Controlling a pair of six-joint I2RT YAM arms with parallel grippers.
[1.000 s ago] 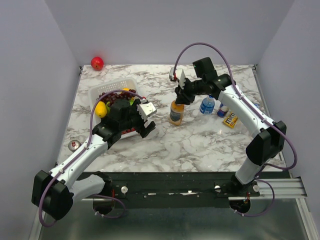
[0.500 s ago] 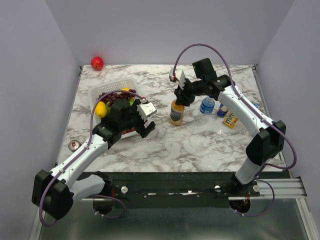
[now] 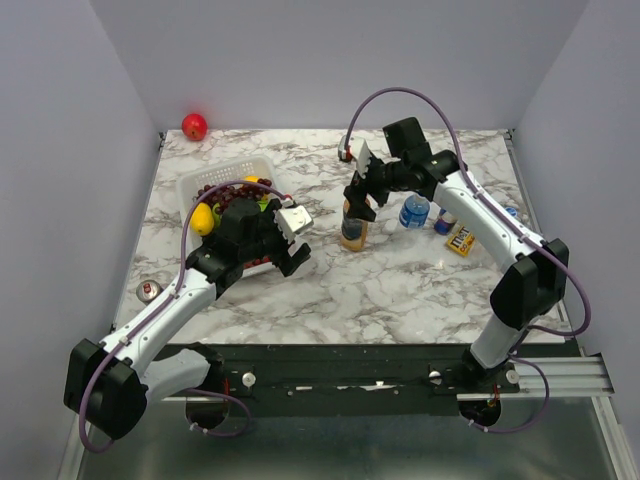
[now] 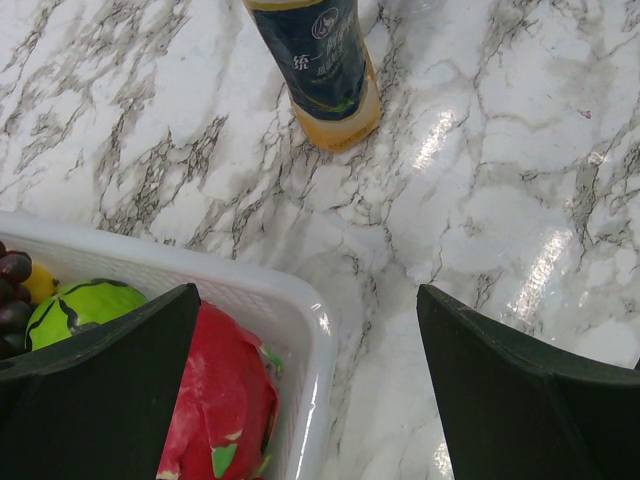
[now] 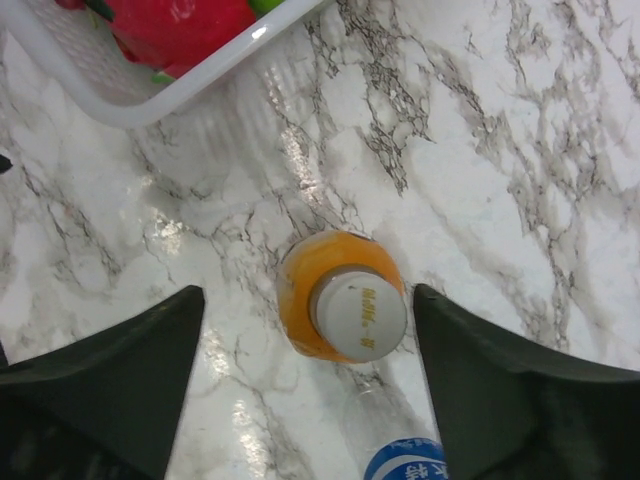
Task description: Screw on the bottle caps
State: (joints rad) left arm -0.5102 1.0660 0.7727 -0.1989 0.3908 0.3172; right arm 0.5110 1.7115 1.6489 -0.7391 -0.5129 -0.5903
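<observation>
Nearest, close to the left edge of the table (image 3: pixel 400 290), sat a can (image 3: pixel 149 291). Beyond it the left gripper (image 4: pixel 307 300) hung released, its jaws spread wide with nothing between them, above a corner of the white basket (image 4: pixel 300 305). In that corner lay a red dragon fruit (image 4: pixel 225 400), a green fruit (image 4: pixel 85 305) and some dark grapes (image 4: pixel 12 275).

Further on, near the middle of the table and apart from the basket, the orange bottle (image 3: pixel 352 228) with the dark label stood upright. A white cap (image 5: pixel 358 318) sat on its neck; how tightly it was turned could not be told. The right gripper (image 5: pixel 309 291) hovered straight above it, also released. Its fingers (image 5: pixel 110 390) stood wide on either side of the bottle, clear of both cap and shoulder.

Just to the right of the orange bottle a clear bottle (image 3: pixel 414 211) with a blue label stood upright. Right of that came a smaller bottle (image 3: pixel 445 222), too small in the top view to tell more. A yellow candy pack (image 3: pixel 460 239) lay just beside it, on the near side.

Farthest of all, a red fruit (image 3: pixel 194 126) rested at the far left corner, well apart from everything else.
</observation>
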